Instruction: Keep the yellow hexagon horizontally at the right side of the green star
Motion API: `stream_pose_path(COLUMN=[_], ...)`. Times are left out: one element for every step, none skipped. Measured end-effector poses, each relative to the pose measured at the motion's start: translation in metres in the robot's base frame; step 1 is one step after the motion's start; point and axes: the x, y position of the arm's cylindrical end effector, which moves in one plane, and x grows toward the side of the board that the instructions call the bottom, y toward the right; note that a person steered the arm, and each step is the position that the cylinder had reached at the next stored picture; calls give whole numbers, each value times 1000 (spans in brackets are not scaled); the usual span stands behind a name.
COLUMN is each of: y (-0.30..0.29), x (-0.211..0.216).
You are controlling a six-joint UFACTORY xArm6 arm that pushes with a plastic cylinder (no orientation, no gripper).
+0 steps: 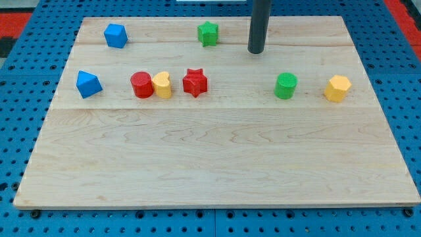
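Observation:
The yellow hexagon (337, 88) sits near the board's right edge, in the middle row. The green star (208, 33) sits near the view's top, left of centre. My tip (256, 51) is at the end of the dark rod, to the right of the green star and a little lower than it. It stands well up and to the left of the yellow hexagon and touches no block.
A green cylinder (285, 86) stands left of the hexagon. A red star (195, 82), a yellow heart (162, 85) and a red cylinder (141, 85) form a row at centre left. Two blue blocks (115, 35) (87, 84) sit at the left. The wooden board (210, 164) lies on a blue pegboard.

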Motion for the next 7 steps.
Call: stream_pose_path(y=[3,-7,-14,-20,9,81,137], x=[14,29,65,110,136,157,157])
